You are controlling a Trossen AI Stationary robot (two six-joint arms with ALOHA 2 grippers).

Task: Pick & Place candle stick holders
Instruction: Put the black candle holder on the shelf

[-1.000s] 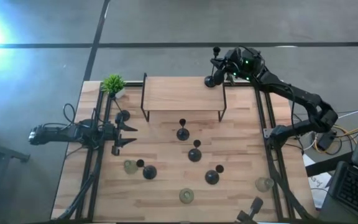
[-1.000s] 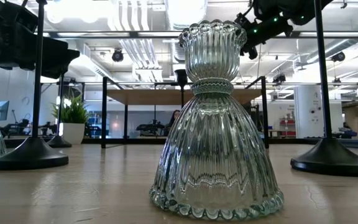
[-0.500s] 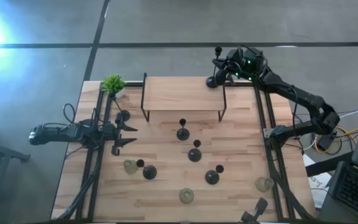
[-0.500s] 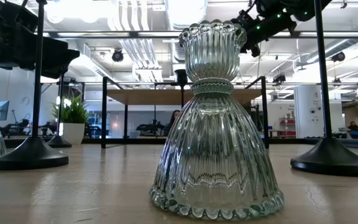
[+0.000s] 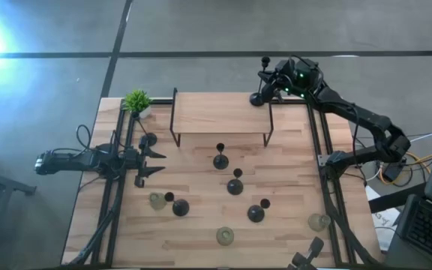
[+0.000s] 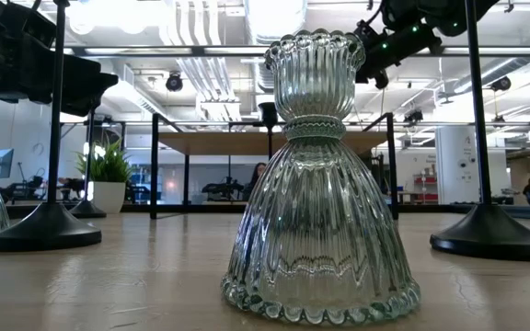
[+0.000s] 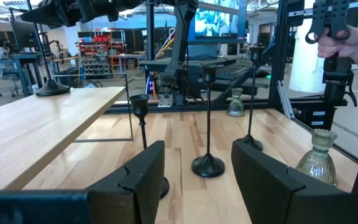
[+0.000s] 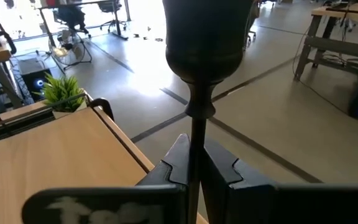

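At the far right corner of the raised shelf (image 5: 220, 112), your right end effector (image 5: 270, 84) is clenched on 1 black candle stick holder (image 5: 260, 81), its base over that corner. Your left end effector (image 5: 150, 163) waits released, left of the shelf. Other holders stand on the counter (image 5: 201, 225) before the shelf.

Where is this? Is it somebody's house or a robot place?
It looks like a robot lab or workshop, not a house. A wooden work table sits on a concrete floor, pipes and ducts run across the open ceiling, and more workbenches and office chairs stand behind.
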